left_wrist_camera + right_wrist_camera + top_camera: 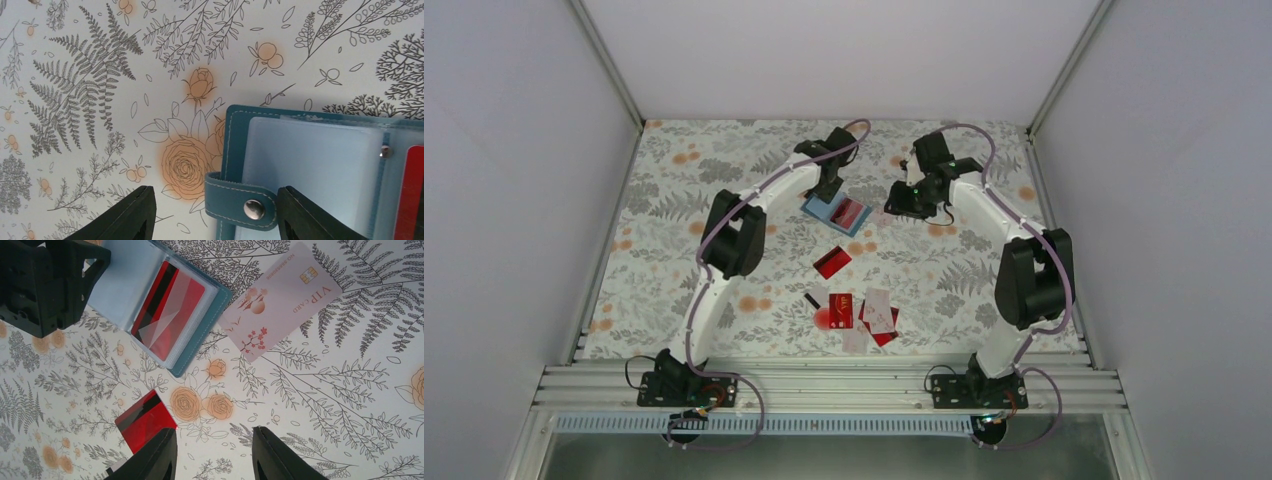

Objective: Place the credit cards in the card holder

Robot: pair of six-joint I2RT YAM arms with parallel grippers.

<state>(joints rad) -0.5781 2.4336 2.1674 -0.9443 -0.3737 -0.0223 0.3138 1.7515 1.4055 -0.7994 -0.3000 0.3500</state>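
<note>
The teal card holder point(832, 212) lies open at the back middle of the table, with a red card point(167, 310) inside a clear sleeve. My left gripper point(215, 216) stands open low over the holder's left edge. The snap strap point(240, 202) lies between its fingers point(306, 216), close to the right one. To the holder's right my right gripper point(215, 456) hovers open over bare cloth, holding nothing. A pale pink VIP card point(282, 300) lies beside the holder point(202, 333). A loose red card point(832, 262) lies nearer the front, and several red and white cards point(869, 316) are heaped further forward.
A small black piece point(812, 299) and a round red blob point(826, 319) lie left of the card heap. The floral cloth point(674, 260) covers the table, with white walls on three sides and a metal rail point(824, 385) along the front.
</note>
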